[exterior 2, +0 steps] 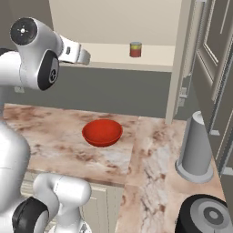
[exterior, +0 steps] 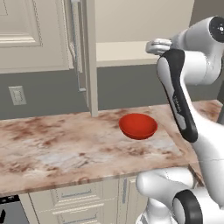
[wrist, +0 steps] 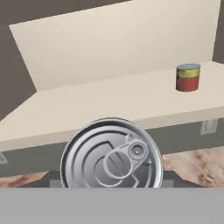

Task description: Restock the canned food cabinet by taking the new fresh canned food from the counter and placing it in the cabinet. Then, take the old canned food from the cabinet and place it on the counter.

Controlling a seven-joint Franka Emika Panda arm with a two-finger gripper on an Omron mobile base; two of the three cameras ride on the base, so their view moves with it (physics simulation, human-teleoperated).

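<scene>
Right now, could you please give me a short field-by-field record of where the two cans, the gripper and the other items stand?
new tin: silver tin with ring-pull lid, held between the fingers, in front of the shelf edge
gripper: gripper shut on the tin, raised to shelf level
old can: red-labelled can upright on the cabinet shelf, to the right, apart from the tin
cabinet door: door open
counter: marbled counter bears a red bowl
also on counter: grey cylinder at right
</scene>
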